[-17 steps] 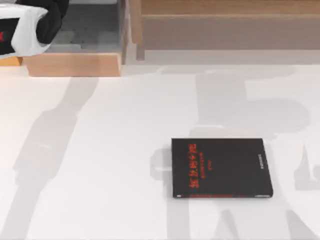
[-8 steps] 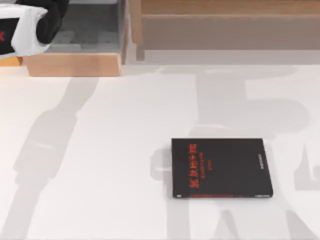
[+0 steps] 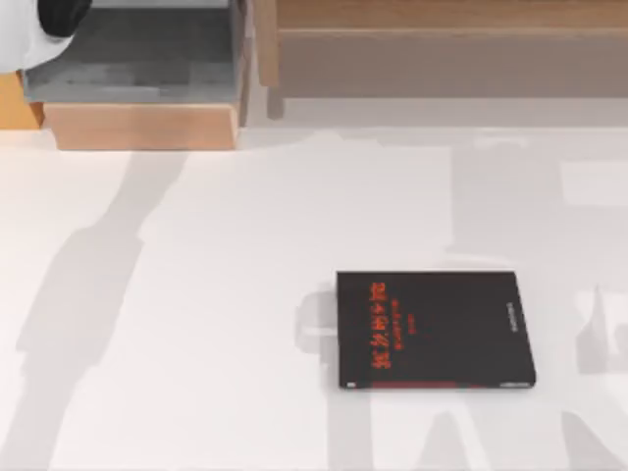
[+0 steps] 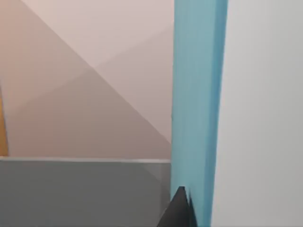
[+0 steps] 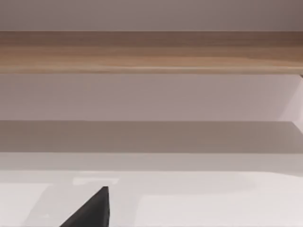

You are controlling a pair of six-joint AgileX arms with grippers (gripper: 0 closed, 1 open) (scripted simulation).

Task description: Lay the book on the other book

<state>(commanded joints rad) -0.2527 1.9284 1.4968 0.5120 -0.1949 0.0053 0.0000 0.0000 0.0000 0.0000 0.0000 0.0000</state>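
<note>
The left arm (image 3: pixel 39 25) is sitting at the bench's far-left corner, the light-blue book (image 4: pixel 196 109) standing edge-on right against its fingers (image 4: pixel 177 210), apparently grasped. The black book (image 3: pixel 432 329) is lying flat well off toward the near right; the right fingers' state I cannot tell.

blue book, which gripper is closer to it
Left. In the left wrist view the blue book sits right against the left gripper's fingertip. The right gripper's fingertip faces bare table.
</note>
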